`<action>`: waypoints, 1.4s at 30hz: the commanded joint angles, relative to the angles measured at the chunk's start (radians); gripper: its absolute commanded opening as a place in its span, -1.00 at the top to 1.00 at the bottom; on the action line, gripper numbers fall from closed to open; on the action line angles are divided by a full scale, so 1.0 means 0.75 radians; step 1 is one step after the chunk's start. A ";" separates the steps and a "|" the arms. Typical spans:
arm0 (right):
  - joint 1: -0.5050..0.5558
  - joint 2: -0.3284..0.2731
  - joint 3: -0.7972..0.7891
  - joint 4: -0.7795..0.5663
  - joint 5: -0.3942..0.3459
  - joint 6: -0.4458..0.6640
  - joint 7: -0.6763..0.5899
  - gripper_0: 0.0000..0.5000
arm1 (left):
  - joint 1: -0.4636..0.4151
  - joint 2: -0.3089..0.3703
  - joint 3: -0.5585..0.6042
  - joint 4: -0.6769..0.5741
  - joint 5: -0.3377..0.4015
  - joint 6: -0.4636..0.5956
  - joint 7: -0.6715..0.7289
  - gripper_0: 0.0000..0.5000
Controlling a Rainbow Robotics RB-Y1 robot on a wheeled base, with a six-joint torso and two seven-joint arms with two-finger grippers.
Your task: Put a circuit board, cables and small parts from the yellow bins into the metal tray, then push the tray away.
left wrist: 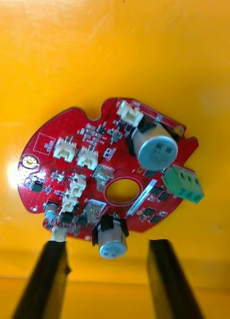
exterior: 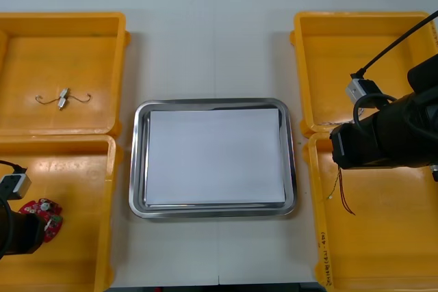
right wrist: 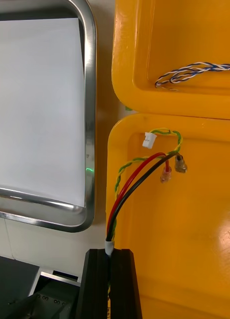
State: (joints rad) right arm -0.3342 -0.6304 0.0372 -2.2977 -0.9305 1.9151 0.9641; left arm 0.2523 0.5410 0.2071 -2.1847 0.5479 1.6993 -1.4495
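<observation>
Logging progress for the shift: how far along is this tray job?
Nothing done yet: the metal tray holds nothing. In hand: right pincer shut on the red and yellow cable; left pincer open at the circuit board. Left: small metal part, blue and white cable, the push.

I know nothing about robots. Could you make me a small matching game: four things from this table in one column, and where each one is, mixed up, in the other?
Things
1. round red circuit board
2. twisted blue and white cable
3. small metal part
4. red and yellow cable

Places
A. in the far left yellow bin
B. pinched in the shut right gripper, over the near right yellow bin
C. in the far right yellow bin
D. in the near left yellow bin, just ahead of the open left gripper

Pairs: 1-D, 2-C, 3-A, 4-B.
</observation>
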 commanded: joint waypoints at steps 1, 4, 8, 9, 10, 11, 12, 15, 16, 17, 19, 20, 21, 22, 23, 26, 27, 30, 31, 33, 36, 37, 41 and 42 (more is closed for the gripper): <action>-0.031 -0.008 0.012 -0.006 -0.003 0.006 0.019 1.00 | -0.005 0.050 0.016 -0.018 0.002 0.002 -0.158 -1.00; -0.031 -0.008 0.012 -0.004 -0.003 0.006 0.021 1.00 | -0.023 0.050 0.059 -0.045 0.020 0.050 -0.158 -1.00; -0.029 -0.008 0.012 -0.006 -0.003 0.006 0.021 1.00 | -0.058 0.050 0.125 -0.096 0.045 0.140 -0.154 -1.00; -0.029 -0.008 0.012 -0.006 -0.003 0.006 0.021 1.00 | -0.064 0.050 0.139 -0.116 0.051 0.164 -0.152 -1.00; -0.029 -0.008 0.012 -0.006 -0.003 0.006 0.021 1.00 | -0.068 0.050 0.147 -0.128 0.057 0.174 -0.149 -1.00; -0.029 -0.008 0.012 -0.006 -0.003 0.006 0.021 1.00 | -0.077 0.050 0.166 -0.149 0.065 0.199 -0.143 -1.00; -0.029 -0.008 0.012 -0.006 -0.003 0.006 0.021 1.00 | -0.085 0.050 0.182 -0.169 0.073 0.219 -0.137 -1.00; -0.029 -0.008 0.012 -0.006 -0.003 0.006 0.021 1.00 | -0.105 0.050 0.219 -0.200 0.112 0.260 -0.102 -1.00; -0.029 -0.008 0.012 -0.006 -0.003 0.006 0.021 1.00 | -0.113 0.050 0.233 -0.206 0.137 0.266 -0.072 -1.00; -0.029 -0.008 0.012 -0.006 -0.003 0.006 0.021 1.00 | -0.120 0.050 0.245 -0.214 0.161 0.270 -0.039 -1.00; -0.029 -0.008 0.012 -0.006 -0.003 0.006 0.021 1.00 | -0.134 0.050 0.270 -0.225 0.200 0.279 0.022 -1.00; -0.031 -0.008 0.012 -0.006 -0.003 0.006 0.021 1.00 | -0.146 0.050 0.280 -0.231 0.221 0.287 0.067 -1.00; -0.031 -0.008 0.012 -0.006 -0.005 0.006 0.021 1.00 | -0.160 0.050 0.288 -0.235 0.233 0.294 0.106 -1.00; -0.031 -0.008 0.012 -0.006 -0.003 0.006 0.021 1.00 | -0.171 0.050 0.295 -0.239 0.237 0.294 0.139 -1.00; -0.029 -0.008 0.012 -0.006 -0.003 0.006 0.021 1.00 | -0.181 0.050 0.297 -0.243 0.239 0.294 0.174 -1.00; -0.029 -0.008 0.012 -0.006 -0.003 0.006 0.021 1.00 | -0.222 0.050 0.305 -0.253 0.241 0.294 0.290 -1.00; -0.029 -0.008 0.012 -0.006 -0.003 0.006 0.024 1.00 | -0.234 0.050 0.305 -0.257 0.239 0.294 0.348 -1.00; -0.031 -0.008 0.012 -0.006 -0.003 0.006 0.024 1.00 | -0.255 0.050 0.297 -0.265 0.231 0.294 0.489 -1.00; -0.029 -0.008 0.012 -0.006 -0.001 0.006 0.021 1.00 | -0.263 0.050 0.290 -0.267 0.221 0.294 0.550 -1.00; -0.031 -0.008 0.012 -0.006 -0.001 0.006 0.024 1.00 | -0.273 0.050 0.278 -0.267 0.206 0.294 0.658 -1.00; -0.029 -0.008 0.012 -0.006 -0.003 0.006 0.021 1.00 | -0.277 0.050 0.256 -0.267 0.186 0.294 0.816 -1.00; -0.029 -0.008 0.012 -0.006 -0.003 0.006 0.024 1.00 | -0.279 0.050 0.252 -0.267 0.184 0.294 0.845 -1.00; -0.029 -0.008 0.012 -0.006 -0.003 0.006 0.024 1.00 | -0.279 0.048 0.211 -0.267 0.129 0.294 1.051 -1.00; -0.029 -0.008 0.012 -0.006 -0.003 0.006 0.024 1.00 | -0.277 0.046 0.194 -0.267 0.098 0.294 1.112 -1.00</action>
State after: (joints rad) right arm -0.3342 -0.6304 0.0374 -2.2970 -0.9307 1.9153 0.9641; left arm 0.0672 0.5436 0.3929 -2.3499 0.6693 1.9115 -0.5969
